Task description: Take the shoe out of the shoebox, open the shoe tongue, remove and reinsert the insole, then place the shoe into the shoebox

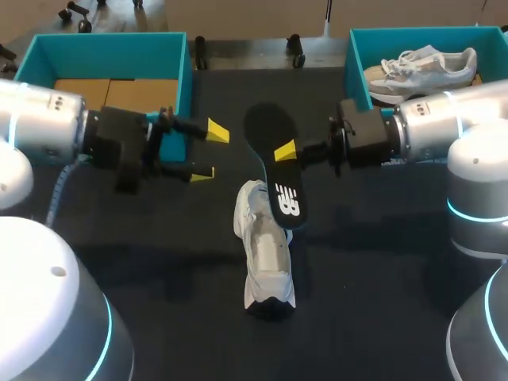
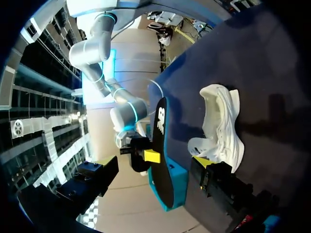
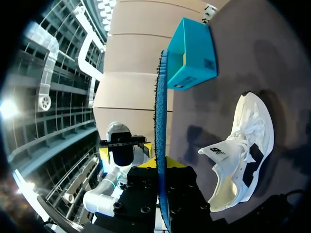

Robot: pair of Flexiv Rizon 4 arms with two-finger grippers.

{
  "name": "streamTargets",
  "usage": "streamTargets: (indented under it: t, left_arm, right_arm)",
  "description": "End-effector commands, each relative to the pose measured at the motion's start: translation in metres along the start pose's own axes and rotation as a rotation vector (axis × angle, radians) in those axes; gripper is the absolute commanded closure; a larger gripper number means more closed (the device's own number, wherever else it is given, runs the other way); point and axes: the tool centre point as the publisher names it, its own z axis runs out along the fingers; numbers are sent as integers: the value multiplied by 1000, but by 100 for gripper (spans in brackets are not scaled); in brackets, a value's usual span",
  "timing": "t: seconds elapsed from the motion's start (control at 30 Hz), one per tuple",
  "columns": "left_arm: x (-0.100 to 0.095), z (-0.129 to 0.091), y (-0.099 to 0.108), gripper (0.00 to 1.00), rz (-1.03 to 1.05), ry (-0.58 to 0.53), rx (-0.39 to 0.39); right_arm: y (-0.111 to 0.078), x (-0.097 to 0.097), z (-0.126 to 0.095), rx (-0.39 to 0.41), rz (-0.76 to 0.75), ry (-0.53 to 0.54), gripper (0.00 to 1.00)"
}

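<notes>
Shoe (image 1: 266, 262) mid-table (image 1: 381, 278) toward the near edge, insole (image 1: 278, 167) above its far end, held up by the right gripper (image 1: 286, 151), left gripper (image 1: 210, 152) left of it, apart, left shoebox (image 1: 103, 51) at far left corner, right shoebox (image 1: 413, 36) at far right corner, second shoe (image 1: 421, 70) inside

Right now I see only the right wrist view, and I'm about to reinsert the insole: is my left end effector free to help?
Observer: Yes. In the head view the left end effector is open and empty, beside the insole.
Operator: Is the teal shoebox ahead of me free inside?
Observer: That left shoebox shows only a cardboard floor, with no shoe in it.
Operator: Anything behind my right arm?
Observer: A right shoebox, holding a pale shoe.
</notes>
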Motion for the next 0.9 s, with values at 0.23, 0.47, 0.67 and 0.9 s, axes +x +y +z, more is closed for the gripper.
streamTargets:
  t: [0.23,0.47,0.67,0.9]
  left_arm:
    - [-29,-9,31,0,3,208,-26]
    - [-61,-8,66,0,-20,582,5]
    - [-61,-8,66,0,-20,582,5]
    - [-61,-8,66,0,-20,582,5]
  right_arm:
    - [0,0,1,-1,0,0,100]
    - [0,0,1,-1,0,0,100]
    - [0,0,1,-1,0,0,100]
    - [0,0,1,-1,0,0,100]
